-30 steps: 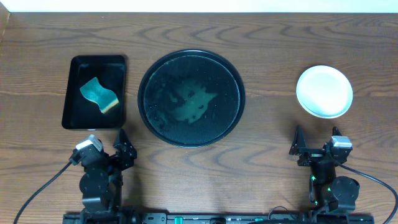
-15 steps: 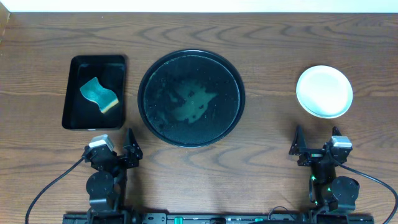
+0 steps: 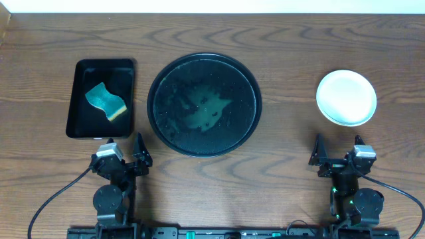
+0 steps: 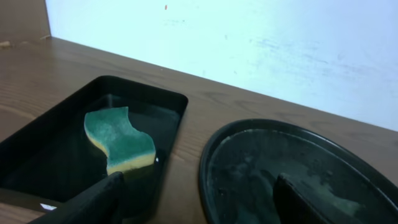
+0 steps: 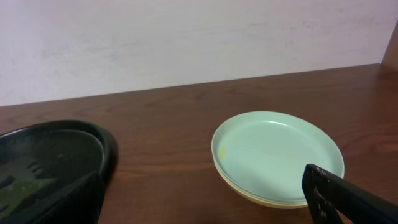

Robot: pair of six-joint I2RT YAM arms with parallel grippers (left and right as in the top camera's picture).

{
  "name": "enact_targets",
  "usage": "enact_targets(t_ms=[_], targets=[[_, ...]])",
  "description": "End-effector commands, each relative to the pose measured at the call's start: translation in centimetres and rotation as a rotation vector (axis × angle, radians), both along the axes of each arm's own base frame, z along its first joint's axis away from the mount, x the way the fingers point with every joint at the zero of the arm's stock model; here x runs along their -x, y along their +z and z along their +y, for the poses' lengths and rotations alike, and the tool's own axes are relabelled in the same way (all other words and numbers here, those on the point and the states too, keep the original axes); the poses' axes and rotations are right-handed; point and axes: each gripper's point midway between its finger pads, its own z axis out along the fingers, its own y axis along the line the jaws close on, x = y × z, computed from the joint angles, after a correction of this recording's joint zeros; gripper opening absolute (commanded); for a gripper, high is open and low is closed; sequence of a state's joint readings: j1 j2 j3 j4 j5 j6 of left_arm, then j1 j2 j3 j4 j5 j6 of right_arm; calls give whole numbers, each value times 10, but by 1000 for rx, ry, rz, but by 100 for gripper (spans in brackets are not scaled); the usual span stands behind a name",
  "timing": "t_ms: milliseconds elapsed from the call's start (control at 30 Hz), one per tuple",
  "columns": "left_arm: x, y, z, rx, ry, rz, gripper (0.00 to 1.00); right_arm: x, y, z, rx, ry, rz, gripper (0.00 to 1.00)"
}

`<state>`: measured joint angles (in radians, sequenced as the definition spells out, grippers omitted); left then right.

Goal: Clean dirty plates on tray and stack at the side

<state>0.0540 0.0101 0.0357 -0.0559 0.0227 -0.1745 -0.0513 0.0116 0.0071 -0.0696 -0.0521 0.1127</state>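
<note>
Overhead view of a wooden table (image 3: pixel 285 60) with two robot arms folded at its near edge.

The left gripper (image 3: pixel 125 147) hovers well above the table with its jaws spread wide and nothing between them. It points away from the edge, toward the gap between two trays. The right gripper (image 3: pixel 339 146) hovers in the same pose, jaws fully apart and empty, aimed at the far side of the table.

Just beyond the left gripper, slightly to its left, lies a rectangular black tray (image 3: pixel 123 79) holding a wavy sponge (image 3: pixel 106 101), green on top and yellow below. The large round black tray (image 3: pixel 204 104) sits beyond and to the right of the left gripper, well apart from both sets of jaws. Its floor shows wet patches, and no plate lies on it.

The plates (image 3: pixel 346 97) form one stack on the bare table, beyond the right gripper and clear of its fingers. The right wrist view shows the stack (image 5: pixel 277 155) ahead and to the right. The top plate is pale blue-green with a small yellow smear near its left rim, and a pale yellow edge shows beneath.
</note>
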Motion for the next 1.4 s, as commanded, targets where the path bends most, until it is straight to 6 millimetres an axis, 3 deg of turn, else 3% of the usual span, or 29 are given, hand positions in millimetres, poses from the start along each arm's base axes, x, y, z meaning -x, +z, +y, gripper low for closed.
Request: enact_targets(t_ms=[0, 1367], targets=[[0, -18, 1, -60, 1, 45, 76, 0, 0, -2, 14, -9, -1, 99], [0, -18, 2, -95, 0, 51, 76, 0, 0, -2, 14, -9, -1, 99]])
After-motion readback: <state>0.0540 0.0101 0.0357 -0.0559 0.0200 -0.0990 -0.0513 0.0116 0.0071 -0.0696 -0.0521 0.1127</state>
